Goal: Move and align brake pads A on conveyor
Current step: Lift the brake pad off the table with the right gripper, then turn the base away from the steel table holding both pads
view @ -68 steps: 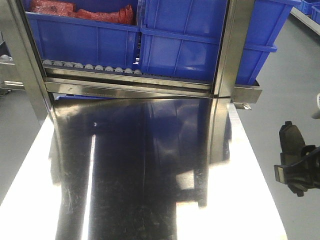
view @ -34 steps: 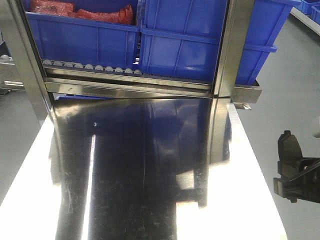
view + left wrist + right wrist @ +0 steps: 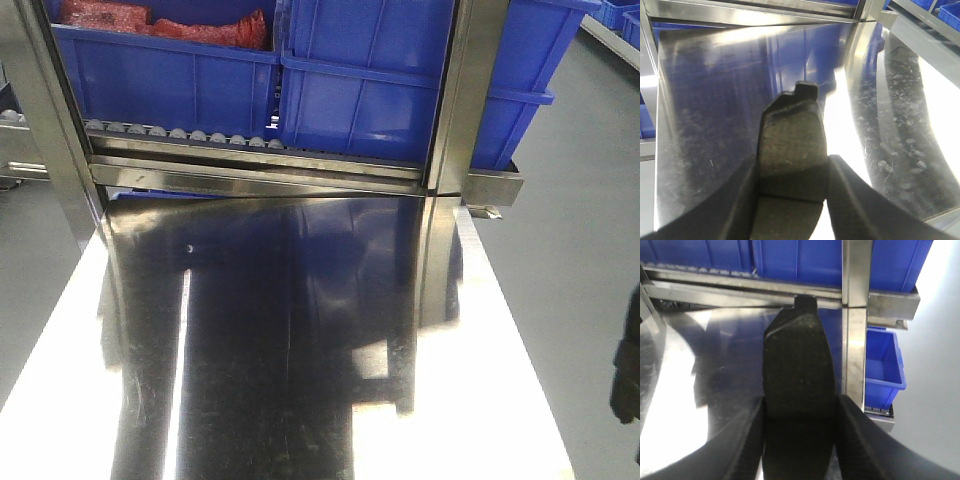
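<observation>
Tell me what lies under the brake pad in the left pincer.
Shiny steel tabletop, with blue reflections, shows around the brake pad held by the left pincer. The patch directly beneath is covered.

Dark, gritty left brake pad (image 3: 792,145) and right brake pad (image 3: 797,365) are gripped tab-forward.

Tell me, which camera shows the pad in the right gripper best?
The right wrist view: the pad fills the centre, clamped in the right gripper, tab outward. The front view has only a dark sliver at its right edge. The left wrist view shows another pad, in the left gripper.
</observation>
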Tool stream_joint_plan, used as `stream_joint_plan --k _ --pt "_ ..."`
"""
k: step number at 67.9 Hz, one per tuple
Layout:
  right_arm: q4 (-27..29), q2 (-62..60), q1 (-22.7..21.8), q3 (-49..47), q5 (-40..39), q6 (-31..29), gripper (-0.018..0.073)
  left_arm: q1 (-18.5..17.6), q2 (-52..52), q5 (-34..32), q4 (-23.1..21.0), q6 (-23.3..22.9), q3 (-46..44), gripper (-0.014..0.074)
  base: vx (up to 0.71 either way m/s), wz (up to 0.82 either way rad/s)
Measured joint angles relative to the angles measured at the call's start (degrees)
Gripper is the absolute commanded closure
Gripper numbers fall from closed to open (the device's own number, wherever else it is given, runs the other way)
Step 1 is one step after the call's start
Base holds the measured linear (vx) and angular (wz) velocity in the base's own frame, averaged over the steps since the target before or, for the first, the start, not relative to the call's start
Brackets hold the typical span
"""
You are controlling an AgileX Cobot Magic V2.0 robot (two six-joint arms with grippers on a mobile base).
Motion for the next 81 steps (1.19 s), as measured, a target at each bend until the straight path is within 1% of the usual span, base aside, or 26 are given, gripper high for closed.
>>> stream_joint_plan --k 14,31,64,81 --pt "-0.30 -3.51 0.00 0.00 4.98 0.00 0.0564 0.00 0.00 0.00 0.00 0.00 0.00 0.0602 0.00 0.00" --pt "-0.30 -3.51 0.00 0.00 7.09 0.00 0.0564 0.00 0.00 0.00 0.00 0.00 0.00 0.0602 0.00 0.00" --pt "-0.30 -3.51 0.00 0.00 7.34 0.00 0.0564 0.00 0.00 0.00 0.00 0.00 0.00 0.0602 0.00 0.01" --pt "-0.41 -3.51 0.00 0.00 7.52 0.00 0.0564 0.00 0.00 0.00 0.00 0.00 0.00 0.0602 -0.06 0.37"
